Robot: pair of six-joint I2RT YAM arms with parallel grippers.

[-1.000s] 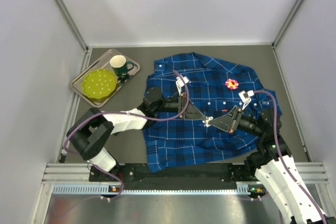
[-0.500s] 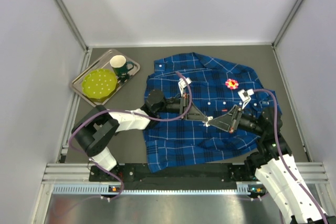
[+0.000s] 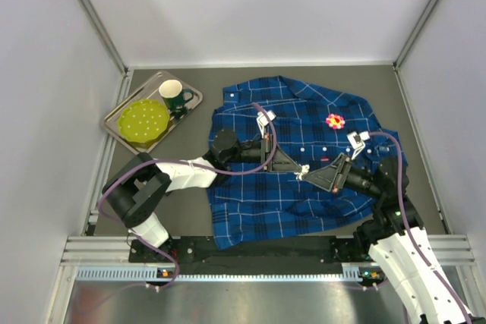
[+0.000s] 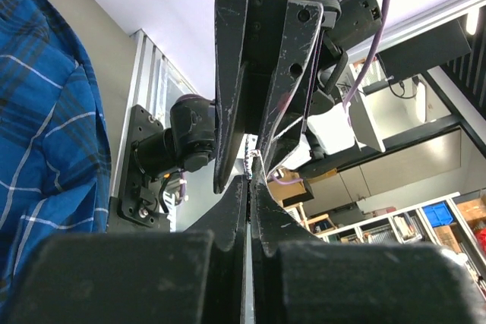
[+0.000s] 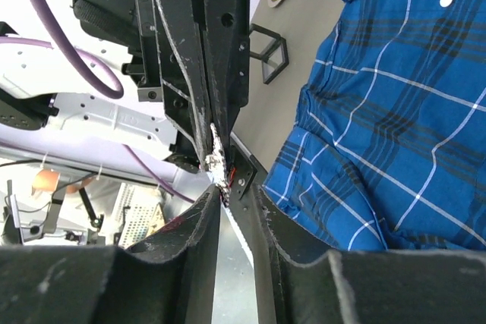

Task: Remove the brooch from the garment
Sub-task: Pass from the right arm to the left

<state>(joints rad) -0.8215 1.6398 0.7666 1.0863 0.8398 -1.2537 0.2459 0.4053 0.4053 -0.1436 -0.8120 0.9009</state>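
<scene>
Blue garment (image 3: 258,214), one pink brooch (image 3: 335,121)

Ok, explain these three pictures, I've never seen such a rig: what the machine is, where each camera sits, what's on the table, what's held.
These are two robot arms bolted at the near edge of a grey table, each ending in a two-finger gripper. One picture looks down from above; the other two come from a camera on each wrist, looking forward along that gripper. On it lie a blue plaid shirt with a flower brooch on it, and a tray holding a green mug and a yellow-green dish. The left gripper, shut, and the right gripper, slightly open, face each other tip to tip over the shirt. A tiny whitish bit shows there, too small to name.
</scene>
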